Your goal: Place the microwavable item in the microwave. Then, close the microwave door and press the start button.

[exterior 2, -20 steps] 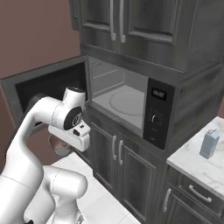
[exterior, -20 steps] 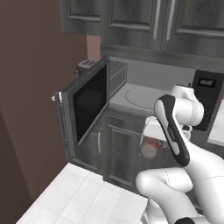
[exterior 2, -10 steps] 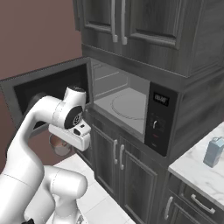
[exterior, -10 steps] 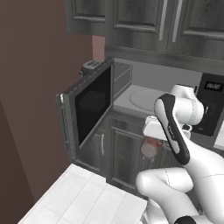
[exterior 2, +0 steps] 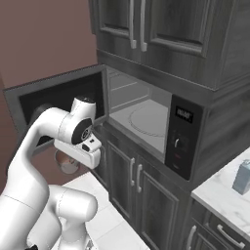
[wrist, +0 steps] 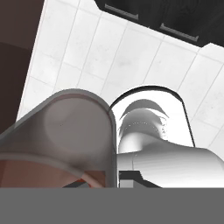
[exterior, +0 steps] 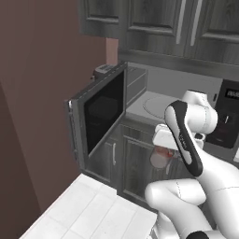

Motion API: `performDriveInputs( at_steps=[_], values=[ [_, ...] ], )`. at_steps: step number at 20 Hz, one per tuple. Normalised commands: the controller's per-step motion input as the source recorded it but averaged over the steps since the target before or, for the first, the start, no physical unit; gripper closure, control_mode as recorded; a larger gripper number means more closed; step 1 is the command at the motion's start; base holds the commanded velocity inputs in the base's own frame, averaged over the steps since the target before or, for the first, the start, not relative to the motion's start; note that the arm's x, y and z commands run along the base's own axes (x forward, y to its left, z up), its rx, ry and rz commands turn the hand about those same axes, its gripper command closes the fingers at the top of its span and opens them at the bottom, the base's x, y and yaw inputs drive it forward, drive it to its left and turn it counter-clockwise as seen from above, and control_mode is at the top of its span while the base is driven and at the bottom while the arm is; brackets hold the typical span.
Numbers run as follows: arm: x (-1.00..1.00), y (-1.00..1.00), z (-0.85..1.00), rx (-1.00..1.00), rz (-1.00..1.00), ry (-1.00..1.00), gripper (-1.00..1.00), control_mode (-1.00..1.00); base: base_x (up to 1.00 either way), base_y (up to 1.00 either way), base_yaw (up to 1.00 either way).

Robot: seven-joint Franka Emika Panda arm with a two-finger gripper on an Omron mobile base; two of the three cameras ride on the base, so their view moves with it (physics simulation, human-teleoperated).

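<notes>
Your end effector (exterior: 162,161) hangs low in front of the dark grey lower cabinet doors (exterior: 133,158), under the white arm's wrist, and its fingers are drawn in tight on the small squat brownish-pink translucent cup (exterior: 159,158). You see the same cup (exterior 2: 67,163) from the right base view, tucked beneath the white hand and held clear of the floor. In the hand view the cup (wrist: 65,135) sits right up against the lens, its rounded pale wall and reddish part near the fingers covering the lower left, with the white tiled floor (wrist: 105,48) beyond it.

The large grey built-in microwave (exterior 2: 146,124) stands open above and behind the cup. Its round pale turntable plate (exterior 2: 146,119) is bare, and the black control panel with digital display (exterior 2: 183,139) sits at its right. The wide grey-framed door with dark glass window (exterior: 100,116) is swung out to the left. A light blue carton (exterior 2: 242,177) stands on the pale marble worktop (exterior 2: 219,197) at far right, well apart from the cup.
</notes>
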Motion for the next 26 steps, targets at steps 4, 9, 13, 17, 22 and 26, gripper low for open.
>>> performDriveInputs(
  at_steps=[4, 9, 13, 17, 22, 26],
  values=[
    [0.00, 0.00, 0.00, 0.00, 0.00, 0.00, 1.00, 1.00, 0.19, 0.00, 0.08],
    [0.00, 0.00, 0.00, 0.00, 0.00, 0.00, 1.00, 1.00, 0.15, 0.00, 0.04],
    [0.00, 0.00, 0.00, 0.00, 0.00, 0.00, 1.00, 1.00, 0.00, 0.00, 0.01],
    [0.00, 0.00, 0.00, 0.00, 0.00, 0.00, 1.00, 1.00, 0.02, 0.00, 0.00],
    [0.04, -0.05, 0.02, 0.00, -0.01, -0.05, 1.00, -1.00, 0.01, 0.00, 0.00],
    [0.24, -0.13, 0.21, 0.00, -0.22, -0.05, 1.00, -1.00, 0.00, 0.00, 0.00]
  ],
)
